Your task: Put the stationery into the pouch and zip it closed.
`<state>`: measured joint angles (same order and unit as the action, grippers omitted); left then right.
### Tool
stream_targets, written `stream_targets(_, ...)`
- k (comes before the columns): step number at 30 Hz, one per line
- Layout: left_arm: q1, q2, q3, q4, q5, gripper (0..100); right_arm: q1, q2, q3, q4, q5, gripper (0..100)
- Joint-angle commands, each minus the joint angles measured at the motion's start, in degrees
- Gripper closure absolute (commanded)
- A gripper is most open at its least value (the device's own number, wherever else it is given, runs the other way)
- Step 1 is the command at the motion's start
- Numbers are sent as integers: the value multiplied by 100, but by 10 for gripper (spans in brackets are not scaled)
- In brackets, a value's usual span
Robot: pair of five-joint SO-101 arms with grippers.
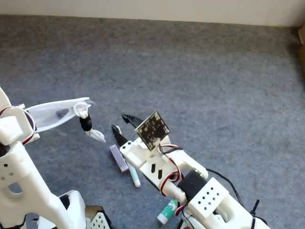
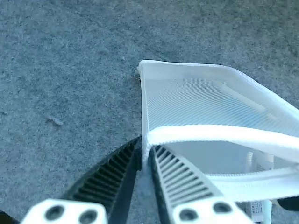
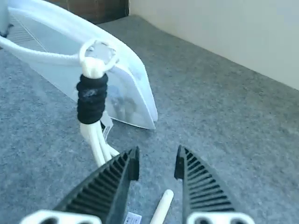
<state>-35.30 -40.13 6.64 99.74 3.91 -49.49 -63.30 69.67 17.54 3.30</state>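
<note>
Partly cut off, pouch (image 2: pixel 205 98) clamped in left pincer (image 2: pixel 145 150); right pincer (image 3: pixel 156 162) apart

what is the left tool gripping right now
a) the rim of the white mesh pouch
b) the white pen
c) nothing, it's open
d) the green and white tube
a: the left tool is closed on the rim of the white mesh pouch, while the pen lies loose on the table under the open right tool.
</note>
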Motion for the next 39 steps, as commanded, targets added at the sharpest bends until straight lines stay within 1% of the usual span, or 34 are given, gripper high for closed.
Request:
stream_targets(1, -84, -40, -22, -132, -18, 993, 154, -92, -505, 312, 97, 882)
stream_targets(5, -66, -40, -22, -132, -18, 993, 127, 198, -541, 356, 97, 883)
stream_targets(8, -66, -40, -22, -132, -18, 993, 145, 1007, -866, 382, 79, 883)
stream_targets(13, -66, -40, -22, -114, -18, 993, 136, 2492, -1727, 971, 62, 883)
stream_targets(18, -57, -40, -22, -114, -18, 993, 127, 3732, -2422, 1095, -519, 883)
stream_targets(22, -57, -40, -22, -114, -18, 993, 127, 4462, -2738, 1095, -563, 883)
stream_targets(34, -57, -40, -22, -97, -18, 993, 127, 5684, -3248, 1095, -536, 883)
stream_targets(39, -57, -40, -13, -97, -18, 993, -4, 6149, -3468, 1253, -536, 883)
